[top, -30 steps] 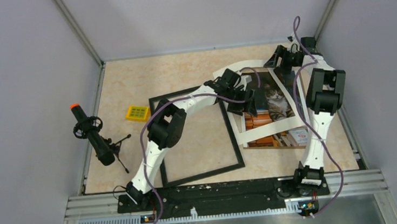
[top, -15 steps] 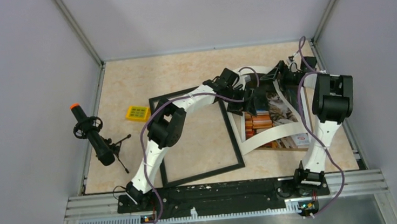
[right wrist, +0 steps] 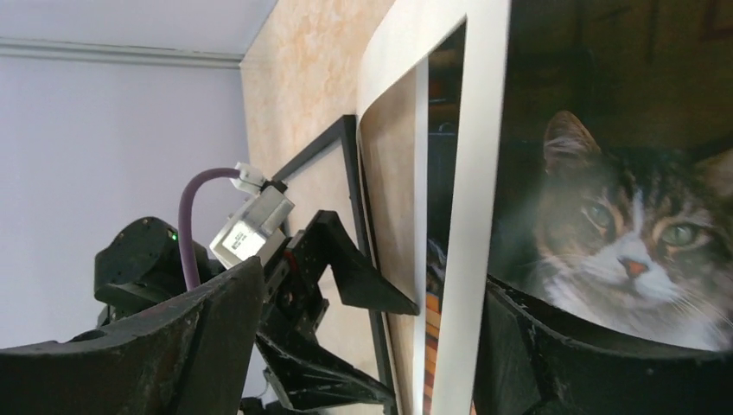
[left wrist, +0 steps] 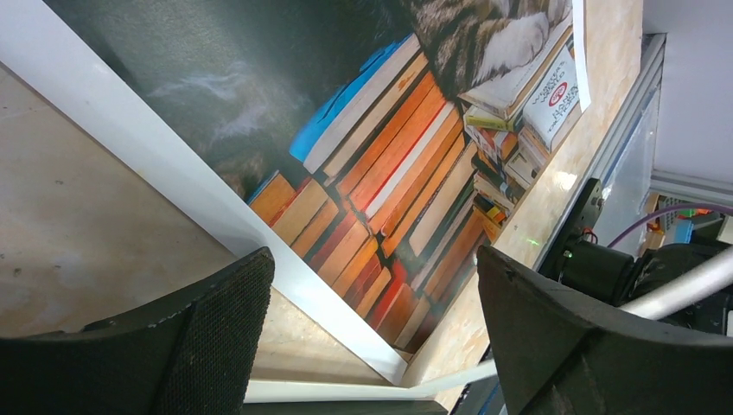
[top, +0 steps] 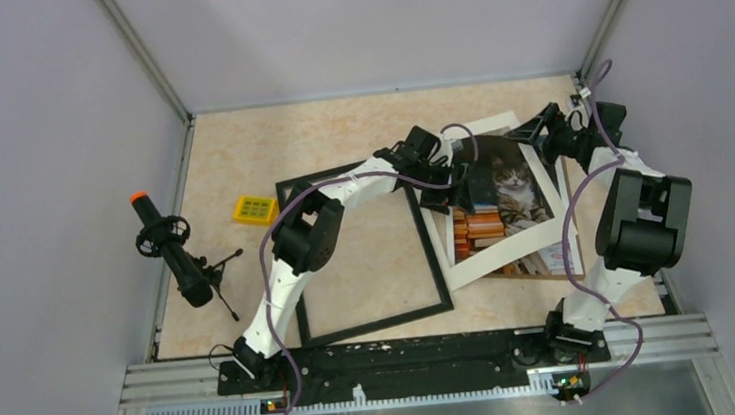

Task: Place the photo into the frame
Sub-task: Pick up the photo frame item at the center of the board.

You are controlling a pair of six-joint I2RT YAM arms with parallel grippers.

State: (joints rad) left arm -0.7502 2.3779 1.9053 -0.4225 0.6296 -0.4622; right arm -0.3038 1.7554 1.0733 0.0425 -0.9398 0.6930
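The photo, a grey-and-white cat above stacked books with a loose white mat over it, lies picture side up at the right of the table. The thin black frame lies flat to its left, the two touching or overlapping along the frame's right side. My left gripper hangs open over the mat's left strip. In the left wrist view the photo has a corner between the spread fingers. My right gripper stands open at the photo's far right corner. The mat has one strip running between the jaws, untouched.
A small yellow block lies left of the frame. A black mini tripod with an orange-tipped handle sits by the left wall. A brown sheet edge shows under the photo's near side. Walls enclose the table closely on three sides.
The mat was curled up off the table and is still raised on its right side. My right arm has swung out to the right, its gripper ending at the far right corner. The left gripper has barely moved.
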